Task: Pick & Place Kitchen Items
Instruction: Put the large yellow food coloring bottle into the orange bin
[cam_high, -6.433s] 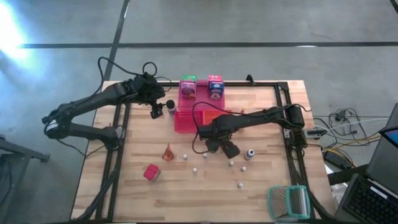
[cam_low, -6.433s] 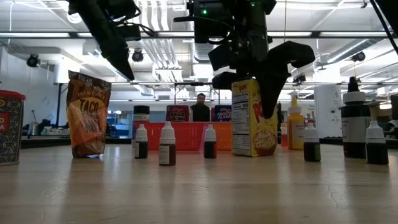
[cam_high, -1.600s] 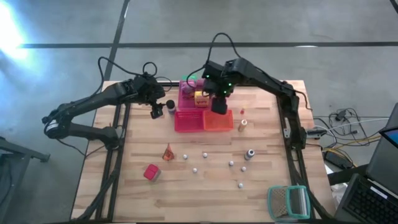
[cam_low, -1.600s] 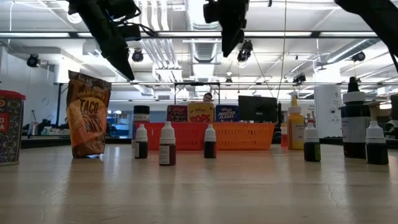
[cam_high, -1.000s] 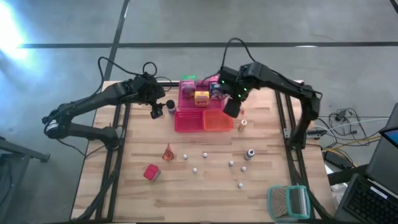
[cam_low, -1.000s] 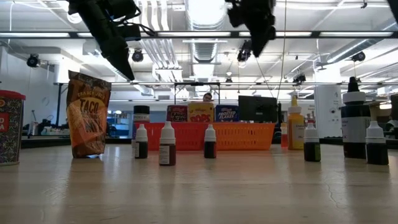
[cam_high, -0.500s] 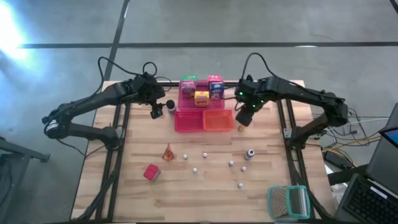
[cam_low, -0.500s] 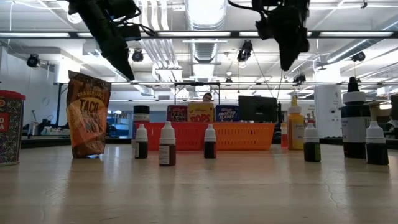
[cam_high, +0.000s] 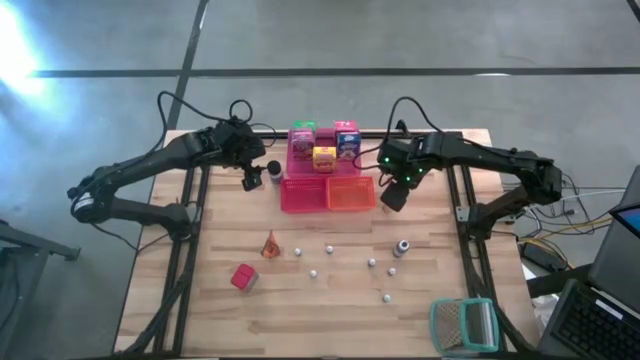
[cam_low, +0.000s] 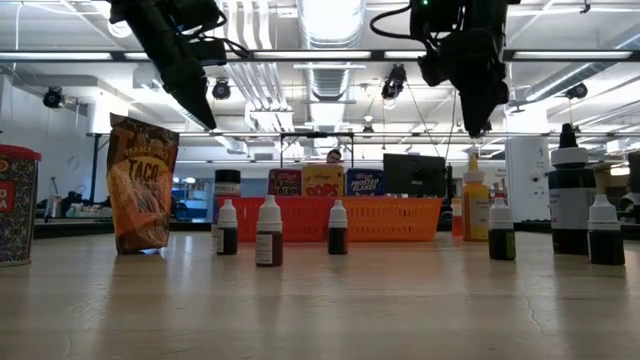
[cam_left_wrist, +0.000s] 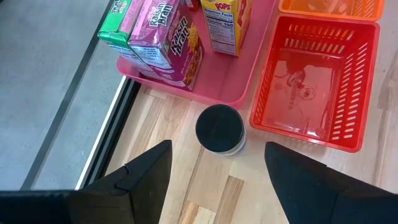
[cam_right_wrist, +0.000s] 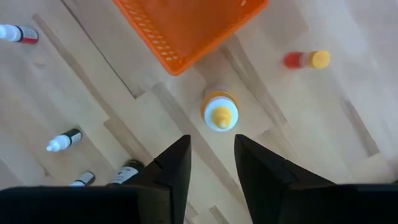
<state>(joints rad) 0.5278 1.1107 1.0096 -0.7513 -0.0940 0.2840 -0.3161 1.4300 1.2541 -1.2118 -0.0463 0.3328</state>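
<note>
— Five little cartons stand in the pink tray at the far side of the desk: a green carton, a purple carton, a pink carton, a yellow carton and a blue carton. See them?

— Yes, all upright. The yellow one reads "Pops" on its front, and the purple one shows a cereal picture.

— Where is the right pincer?

— Just beside the orange basket, hanging directly over a small yellow-capped bottle that stands upright on the wood. Its fingers are parted a little and hold nothing.

— And the left pincer?

— Near the left end of the pink tray, spread wide and empty, above a squat black-lidded jar that sits close beside both the tray and the red basket.

— What else lies nearer us?

— Several small dropper bottles with white caps and dark contents, standing scattered mid-desk. An orange taco bag stands to their left, and a red tin farther out.
</note>
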